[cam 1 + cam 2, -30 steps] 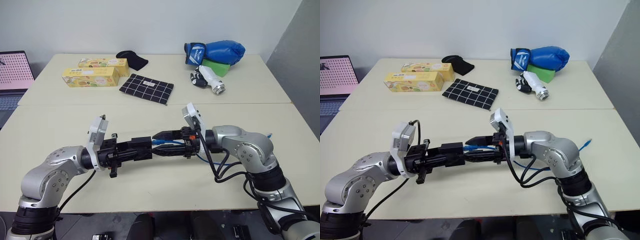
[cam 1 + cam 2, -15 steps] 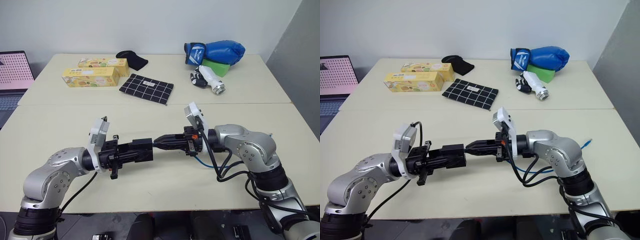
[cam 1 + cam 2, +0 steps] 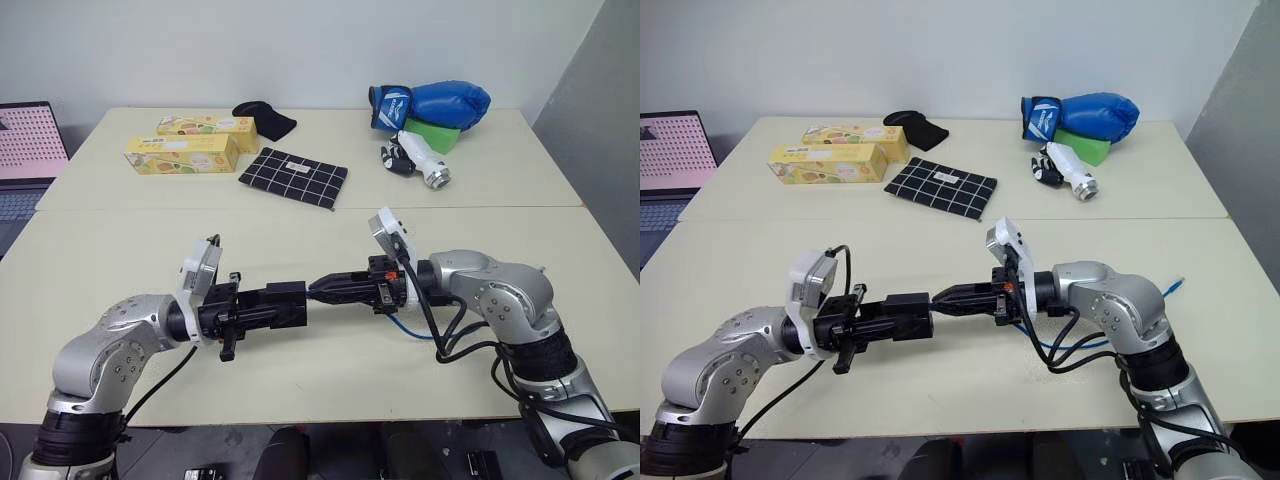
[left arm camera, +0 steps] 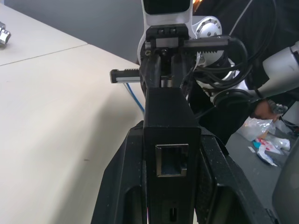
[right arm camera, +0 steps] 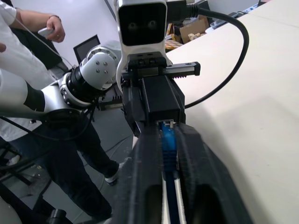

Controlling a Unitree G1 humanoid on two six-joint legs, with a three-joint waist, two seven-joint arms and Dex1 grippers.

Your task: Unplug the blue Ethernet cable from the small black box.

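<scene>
two robot arms meet above a wide beige worktop [image 3: 300, 230], their pincers pointing at each other. the left pincer [image 3: 292, 303] is clamped on the small black box [image 3: 284, 301], holding it level in the air. the right pincer [image 3: 322, 288] has its fingers drawn close around the plug end of the blue ethernet cable [image 5: 167, 143], right at the face of the box; i cannot tell whether the plug has left its socket. the rest of the blue cord trails under the right arm to the worktop. likely risks: if the plug's latch is not pressed, a pull could drag the box out of the left grip or strain the cord; a loose pinch could slip off the small plug. the head views show the whole layout, with yellow cartons [image 3: 182, 154], a checked cloth [image 3: 293, 178] and a blue boxing glove [image 3: 432, 103] far behind. the right wrist view shows the blue plug between the fingers. the left wrist view shows an empty socket [image 4: 172, 160] on the near face of the box.
</scene>
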